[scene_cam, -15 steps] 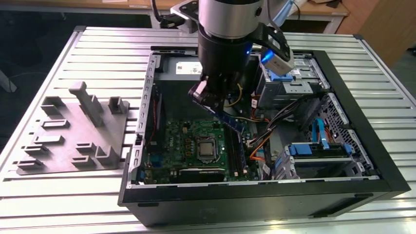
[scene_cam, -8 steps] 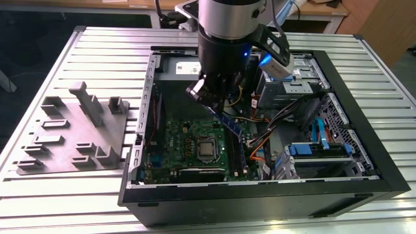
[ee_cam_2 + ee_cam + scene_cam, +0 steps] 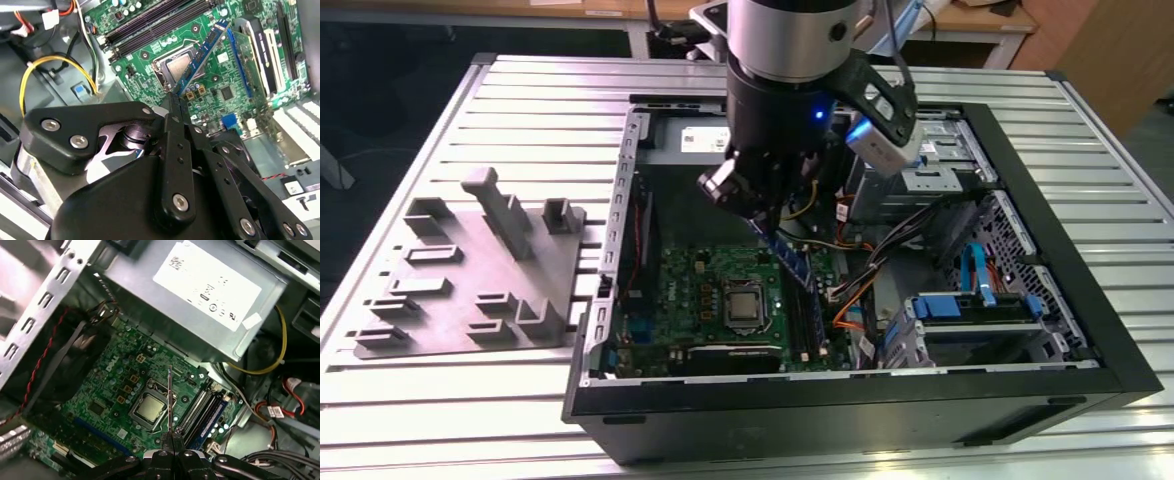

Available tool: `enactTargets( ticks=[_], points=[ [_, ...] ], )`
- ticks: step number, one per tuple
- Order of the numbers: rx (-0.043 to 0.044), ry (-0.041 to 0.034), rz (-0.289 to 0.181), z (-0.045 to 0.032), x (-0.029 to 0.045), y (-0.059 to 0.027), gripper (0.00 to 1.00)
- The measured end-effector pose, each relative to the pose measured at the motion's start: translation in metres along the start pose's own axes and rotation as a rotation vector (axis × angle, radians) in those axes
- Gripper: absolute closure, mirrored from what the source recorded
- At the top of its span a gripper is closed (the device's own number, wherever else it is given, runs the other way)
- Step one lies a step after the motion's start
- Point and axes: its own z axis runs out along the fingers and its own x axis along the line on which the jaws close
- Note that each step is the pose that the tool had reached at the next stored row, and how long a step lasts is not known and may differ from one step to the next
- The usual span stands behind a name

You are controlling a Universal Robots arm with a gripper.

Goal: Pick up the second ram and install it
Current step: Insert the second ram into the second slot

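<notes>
The table [image 3: 520, 90] is ribbed matt metal, the computer case [image 3: 854, 410] matt black, the power supply [image 3: 142, 282] bare dull metal. The tool [image 3: 173, 100] is matt black, the memory stick [image 3: 202, 52] smooth blue board.

The second ram [image 3: 789, 256], a narrow blue-green stick, hangs tilted over the motherboard [image 3: 700, 290], one end pinched in the gripper [image 3: 173, 100].

Was lab or workshop: slotted aluminium table [image 3: 520, 110], opened computer case [image 3: 854, 405], grey fixture plate [image 3: 460, 290], wooden desks [image 3: 507, 8] behind.
</notes>
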Motion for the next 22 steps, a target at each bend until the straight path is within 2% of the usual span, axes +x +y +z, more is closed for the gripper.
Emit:
enactTargets(
  ticks=[22],
  points=[
    [0.0115, -0.007, 0.392, 0.0038, 0.0001, -0.0001, 0.89]
  ],
)
